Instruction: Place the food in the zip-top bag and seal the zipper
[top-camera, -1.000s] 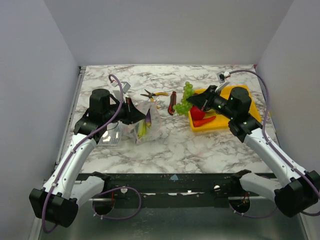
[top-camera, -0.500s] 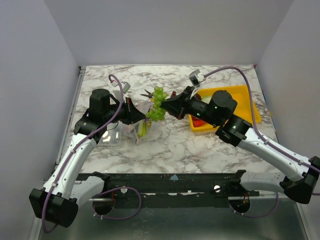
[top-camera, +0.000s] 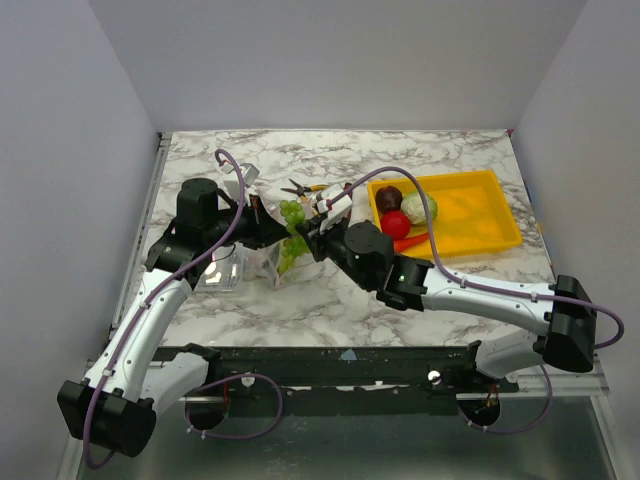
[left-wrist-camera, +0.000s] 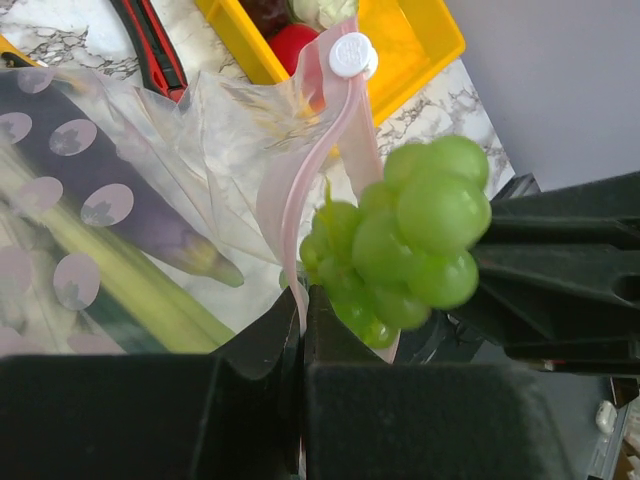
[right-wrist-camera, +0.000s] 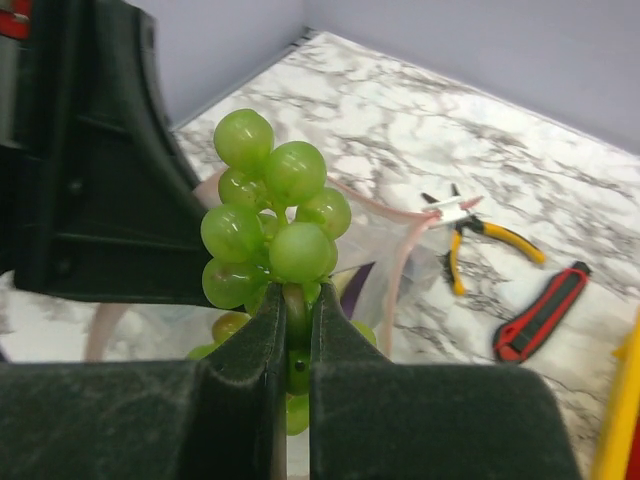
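Note:
The zip-top bag (top-camera: 282, 262) stands on the marble with its mouth held up. My left gripper (top-camera: 268, 229) is shut on the pink zipper (left-wrist-camera: 300, 190) strip, with fingertips (left-wrist-camera: 302, 298) pinching it. A purple eggplant (left-wrist-camera: 120, 185) and a green piece lie inside the bag. My right gripper (top-camera: 304, 238) is shut on the stem of a green grape bunch (right-wrist-camera: 270, 225), which hangs right at the bag's mouth (left-wrist-camera: 415, 235). More food sits in the yellow tray (top-camera: 480, 228): a maroon round one (top-camera: 388, 197), a red one (top-camera: 396, 224), a cabbage (top-camera: 419, 208) and a red chili (top-camera: 417, 241).
Yellow-handled pliers (right-wrist-camera: 485, 232) and a red-and-black utility knife (right-wrist-camera: 540, 312) lie just behind the bag. A rigid clear box (top-camera: 221, 269) stands left of the bag, under my left arm. The two grippers are very close together at the bag's mouth.
My right arm has carried the grape bunch leftward from the yellow tray to the bag's mouth. The left gripper has held the zipper strip without moving.

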